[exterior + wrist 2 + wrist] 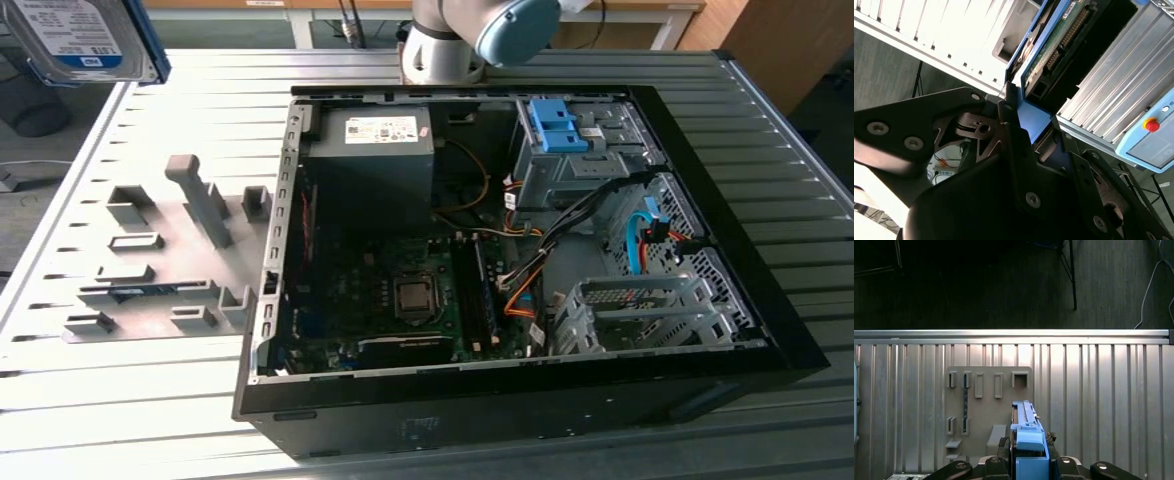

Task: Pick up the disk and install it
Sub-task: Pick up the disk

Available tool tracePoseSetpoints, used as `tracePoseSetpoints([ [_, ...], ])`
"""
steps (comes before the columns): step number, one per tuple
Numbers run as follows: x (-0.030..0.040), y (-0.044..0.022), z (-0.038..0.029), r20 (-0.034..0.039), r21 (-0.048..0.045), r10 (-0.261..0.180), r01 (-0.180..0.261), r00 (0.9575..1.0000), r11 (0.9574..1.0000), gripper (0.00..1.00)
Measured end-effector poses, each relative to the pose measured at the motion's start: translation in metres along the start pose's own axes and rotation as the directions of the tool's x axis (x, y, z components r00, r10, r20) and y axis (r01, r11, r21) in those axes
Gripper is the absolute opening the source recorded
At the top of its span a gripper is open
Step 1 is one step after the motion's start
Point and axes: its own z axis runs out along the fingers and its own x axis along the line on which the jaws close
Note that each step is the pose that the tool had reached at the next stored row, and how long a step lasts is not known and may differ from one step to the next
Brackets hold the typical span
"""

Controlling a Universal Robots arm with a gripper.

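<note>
The ribbed tabletop (160, 400) carries the open computer case (534, 410). The disk (80, 40) hangs lifted at the case's ten o'clock, clamped by its blue rails in the end effector (1029, 446). Loose cables (587, 215) could snag it on entry.

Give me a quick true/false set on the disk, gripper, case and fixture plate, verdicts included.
1. The gripper is shut on the disk. True.
2. The disk sits in the case's drive cage. False: it is held in the air off the case, at the exterior view's upper left, and the cage holds no disk.
3. The case lies open on the table. True.
4. The fixture plate lies on the exterior view's right of the case. False: the plate is on the exterior view's left of it.
5. The power supply has a white sticker on top. True.
</note>
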Motion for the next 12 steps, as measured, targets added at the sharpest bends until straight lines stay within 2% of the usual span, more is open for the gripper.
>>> tracePoseSetpoints([
  [12,-0.0003,-0.0159,-0.0003,-0.0001,-0.0001,0.000,0.000,1.0000,1.0000,0.36],
])
